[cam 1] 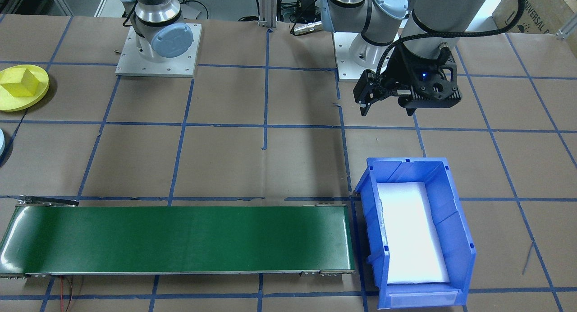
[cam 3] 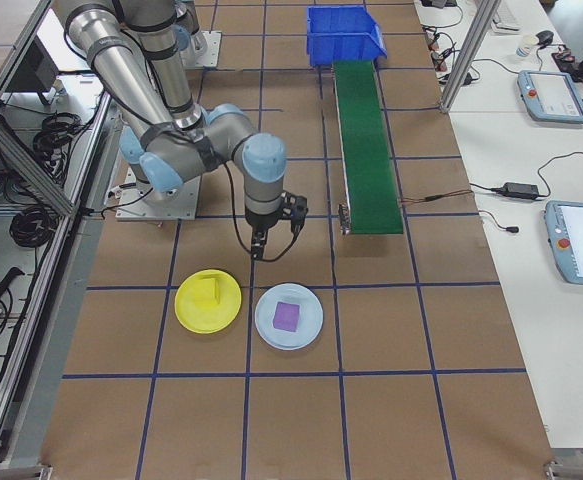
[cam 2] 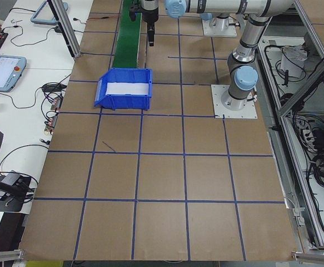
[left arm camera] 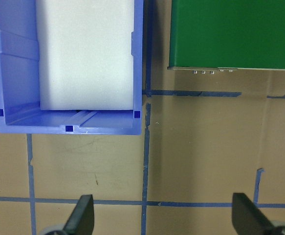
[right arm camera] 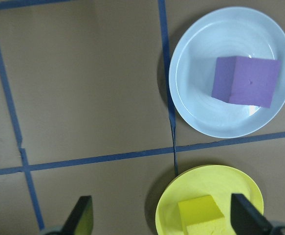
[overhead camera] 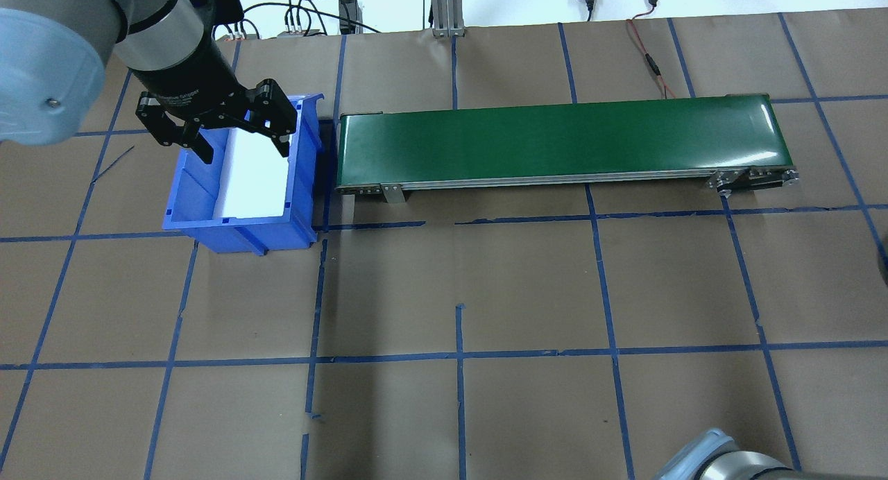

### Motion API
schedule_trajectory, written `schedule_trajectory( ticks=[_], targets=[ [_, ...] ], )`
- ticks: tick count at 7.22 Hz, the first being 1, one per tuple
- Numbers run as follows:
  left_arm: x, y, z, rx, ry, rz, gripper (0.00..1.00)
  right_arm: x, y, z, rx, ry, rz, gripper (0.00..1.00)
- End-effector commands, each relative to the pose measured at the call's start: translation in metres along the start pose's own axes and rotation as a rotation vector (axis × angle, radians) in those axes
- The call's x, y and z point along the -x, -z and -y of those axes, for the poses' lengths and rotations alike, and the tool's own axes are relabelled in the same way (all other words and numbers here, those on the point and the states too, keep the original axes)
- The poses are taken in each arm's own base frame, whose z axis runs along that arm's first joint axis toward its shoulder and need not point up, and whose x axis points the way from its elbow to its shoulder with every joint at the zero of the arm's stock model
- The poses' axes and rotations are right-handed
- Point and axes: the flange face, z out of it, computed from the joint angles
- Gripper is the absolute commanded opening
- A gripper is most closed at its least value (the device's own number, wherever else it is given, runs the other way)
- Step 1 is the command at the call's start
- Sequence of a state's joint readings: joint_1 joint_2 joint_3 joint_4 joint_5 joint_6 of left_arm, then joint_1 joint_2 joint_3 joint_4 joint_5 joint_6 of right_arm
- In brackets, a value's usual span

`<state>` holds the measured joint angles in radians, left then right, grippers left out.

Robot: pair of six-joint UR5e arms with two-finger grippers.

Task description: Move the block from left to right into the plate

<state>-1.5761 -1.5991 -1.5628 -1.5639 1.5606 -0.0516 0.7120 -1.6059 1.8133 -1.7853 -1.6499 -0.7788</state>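
Note:
A purple block lies on a light blue plate, and a yellow block lies on a yellow plate beside it. My right gripper hangs open above bare table next to both plates and holds nothing. The exterior right view shows the same gripper just behind the plates. My left gripper is open and empty, hovering over the table at the near side of the blue bin. The bin holds only a white foam liner; no block is in it or on the belt.
A long green conveyor belt runs from the bin toward the robot's right side with nothing on it. The table is brown paper with a blue tape grid. Operator tables with tablets and cables stand beyond the far edge.

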Motion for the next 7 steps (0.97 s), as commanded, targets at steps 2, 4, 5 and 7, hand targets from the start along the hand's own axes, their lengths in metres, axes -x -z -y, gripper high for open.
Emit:
schedule_trajectory(
  ticks=[2, 4, 5, 7],
  targets=[
    [0.0, -0.005, 0.001, 0.009, 0.003, 0.0, 1.0, 0.195, 0.12, 0.063, -0.075, 0.014, -0.021, 1.0],
    [0.001, -0.009, 0.004, 0.017, 0.006, -0.003, 1.0, 0.264, 0.152, 0.084, -0.144, 0.042, 0.008, 1.0],
    [0.001, -0.01, 0.003, 0.019, 0.006, -0.004, 1.0, 0.301, 0.159, 0.094, -0.161, 0.113, 0.049, 1.0],
    [0.001, -0.012, 0.003, 0.02, 0.005, -0.003, 1.0, 0.388, 0.151, 0.085, -0.125, 0.11, 0.052, 1.0]
  ],
)
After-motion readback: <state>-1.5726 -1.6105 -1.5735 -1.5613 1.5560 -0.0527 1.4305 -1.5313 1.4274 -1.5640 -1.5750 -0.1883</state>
